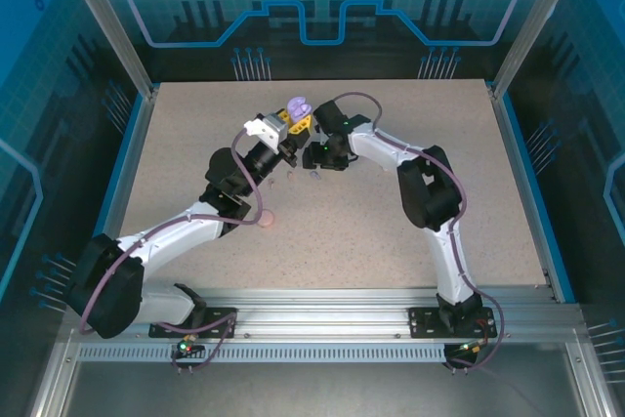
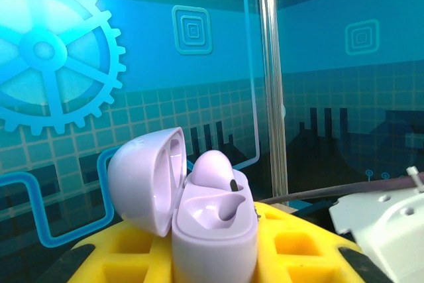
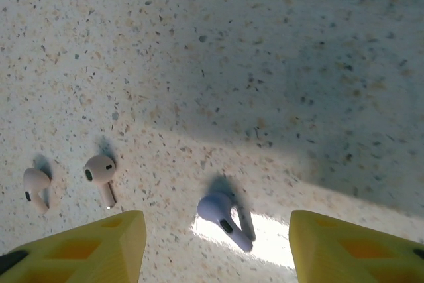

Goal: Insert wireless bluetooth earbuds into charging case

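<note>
From above I see both arms meeting over the far middle of the speckled table (image 1: 439, 144). My left gripper (image 1: 293, 124) holds up a purple case (image 1: 298, 106), lid open. The right gripper (image 1: 314, 157) points down just beside it, over three tiny earbuds. A small pink object (image 1: 266, 219) lies near the left forearm.

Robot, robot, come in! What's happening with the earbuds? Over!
Left gripper shut on open purple case, one earbud already inside. Right gripper open over the purple earbud on the table. Two pale earbuds beside it, not in the way. Over.
</note>
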Action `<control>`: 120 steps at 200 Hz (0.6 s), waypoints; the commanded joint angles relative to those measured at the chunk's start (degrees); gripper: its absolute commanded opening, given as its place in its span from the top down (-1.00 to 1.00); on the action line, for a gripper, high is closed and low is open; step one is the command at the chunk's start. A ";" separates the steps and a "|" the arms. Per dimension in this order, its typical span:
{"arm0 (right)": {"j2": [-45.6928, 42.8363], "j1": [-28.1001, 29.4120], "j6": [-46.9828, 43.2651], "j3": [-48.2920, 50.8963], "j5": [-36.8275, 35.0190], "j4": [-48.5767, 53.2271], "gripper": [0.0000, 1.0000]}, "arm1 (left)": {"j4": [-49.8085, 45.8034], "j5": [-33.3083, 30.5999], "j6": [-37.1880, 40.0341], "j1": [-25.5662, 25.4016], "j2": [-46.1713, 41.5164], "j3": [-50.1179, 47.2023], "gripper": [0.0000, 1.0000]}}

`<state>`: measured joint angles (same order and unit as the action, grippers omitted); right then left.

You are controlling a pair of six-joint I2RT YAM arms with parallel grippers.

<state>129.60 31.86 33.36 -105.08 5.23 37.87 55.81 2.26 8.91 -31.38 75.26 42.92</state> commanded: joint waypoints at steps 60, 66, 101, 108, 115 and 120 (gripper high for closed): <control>1.47 2.03 -0.14 -0.29 2.88 2.04 -0.11 | 1.92 -0.81 -2.31 0.52 -0.81 0.14 1.00; 1.00 2.30 -0.10 0.52 3.13 1.60 -0.11 | 1.86 -0.81 -2.36 0.50 -0.82 0.23 1.00; -0.82 3.72 0.62 3.30 7.29 0.59 0.00 | 1.85 -0.81 -3.01 0.49 -0.73 0.24 1.00; -1.57 4.00 0.73 4.18 8.05 0.12 0.03 | 1.84 -0.91 -3.19 0.47 -0.73 0.32 1.00; -2.48 4.26 0.83 5.03 8.61 -0.42 0.04 | 1.84 -0.89 -3.35 0.45 -0.65 0.38 1.00; -3.43 4.50 0.82 5.69 9.03 -0.88 0.05 | 1.84 -0.86 -3.53 0.46 -0.65 0.34 1.00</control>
<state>129.99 34.13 33.65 -102.30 9.41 37.39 55.83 2.11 7.16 -31.31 75.26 42.94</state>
